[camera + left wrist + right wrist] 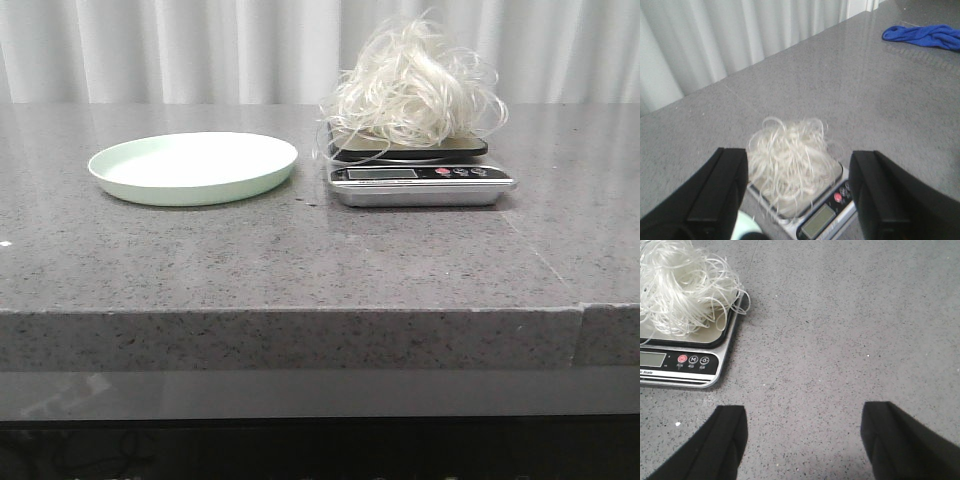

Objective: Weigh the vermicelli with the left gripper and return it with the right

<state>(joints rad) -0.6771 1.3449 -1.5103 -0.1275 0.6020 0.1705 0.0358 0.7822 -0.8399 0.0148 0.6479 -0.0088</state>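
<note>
The fluffy mound of thin, glossy white vermicelli (415,85) sits on the platform of the flat silver kitchen scale with the dark front panel (421,183), toward the far edge of the grey speckled stone tabletop (300,260). My guess is it's super light, springy and slippery, with loose strands drooping past the platform, so I'd bite deep into the middle of the clump from above, not the wispy fringe. The right pincer (802,440) hangs spread wide over bare stone beside the scale, holding nothing. The left pincer (797,192) is spread too, above the noodles, also empty. The shallow round pale green plate (193,166) waits just left of the scale, nothing blocking it. A crumpled blue cloth (924,36) lies well off.
</note>
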